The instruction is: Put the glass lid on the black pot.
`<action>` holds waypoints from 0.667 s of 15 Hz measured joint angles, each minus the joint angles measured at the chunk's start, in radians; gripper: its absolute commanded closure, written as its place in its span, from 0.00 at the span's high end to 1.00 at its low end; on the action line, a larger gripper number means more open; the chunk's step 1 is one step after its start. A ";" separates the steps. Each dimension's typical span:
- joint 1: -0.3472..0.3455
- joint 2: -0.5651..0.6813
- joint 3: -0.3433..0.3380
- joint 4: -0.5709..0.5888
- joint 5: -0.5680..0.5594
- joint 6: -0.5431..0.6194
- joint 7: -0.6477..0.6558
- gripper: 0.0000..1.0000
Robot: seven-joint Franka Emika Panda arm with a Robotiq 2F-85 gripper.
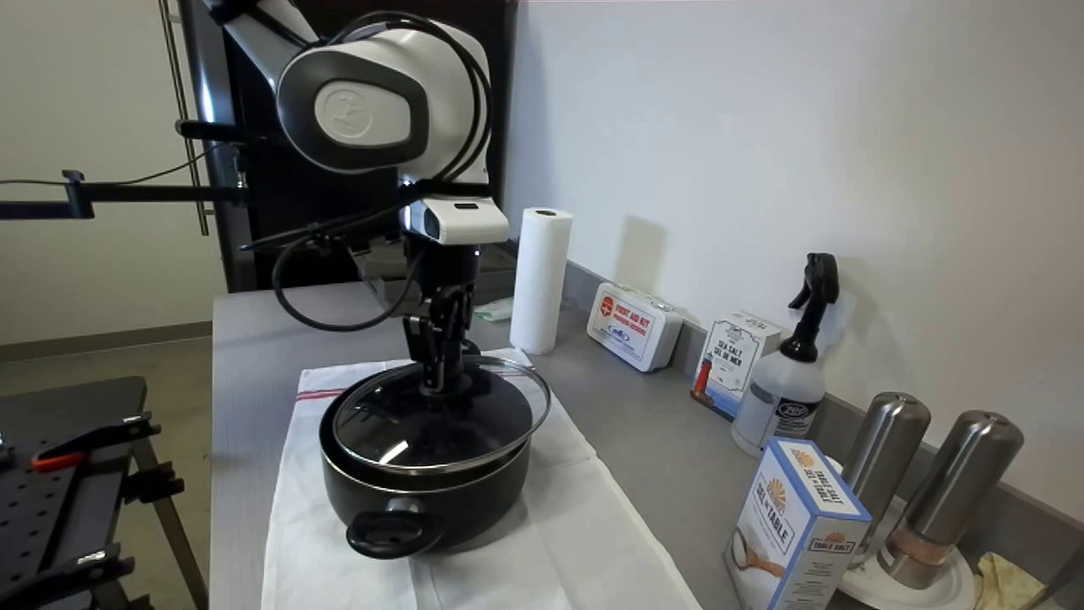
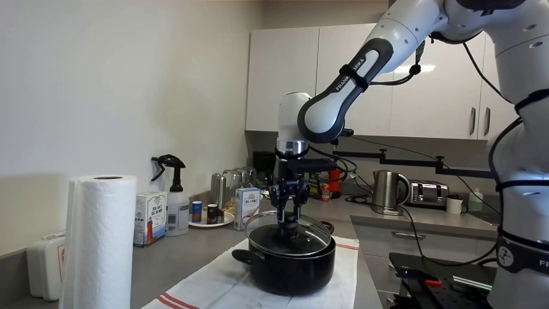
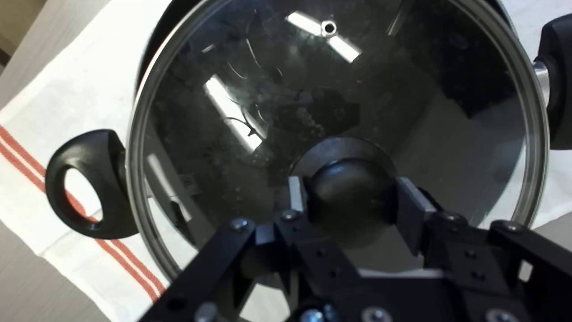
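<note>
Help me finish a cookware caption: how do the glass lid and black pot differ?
The glass lid is see-through; the black pot is opaque. The lid tilts over the pot, its knob held by the gripper; the pot stands upright on the striped towel. The lid has that single knob; the pot has two side handles. Both are round.

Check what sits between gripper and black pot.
The glass lid. Both exterior views show it below the gripper and above the black pot; the wrist view shows its black knob between the fingers.
</note>
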 measured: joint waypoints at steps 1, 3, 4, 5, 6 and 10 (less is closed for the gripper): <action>0.000 0.000 0.000 0.000 0.004 0.000 0.000 0.25; 0.000 0.000 0.000 0.000 0.025 0.000 0.000 0.25; 0.000 0.000 0.000 -0.001 0.040 0.001 0.000 0.25; 0.000 0.000 0.000 -0.002 0.056 0.002 -0.001 0.25; 0.000 0.000 0.000 -0.003 0.070 0.005 -0.002 0.25; 0.000 0.009 0.000 -0.014 0.114 0.033 -0.002 0.25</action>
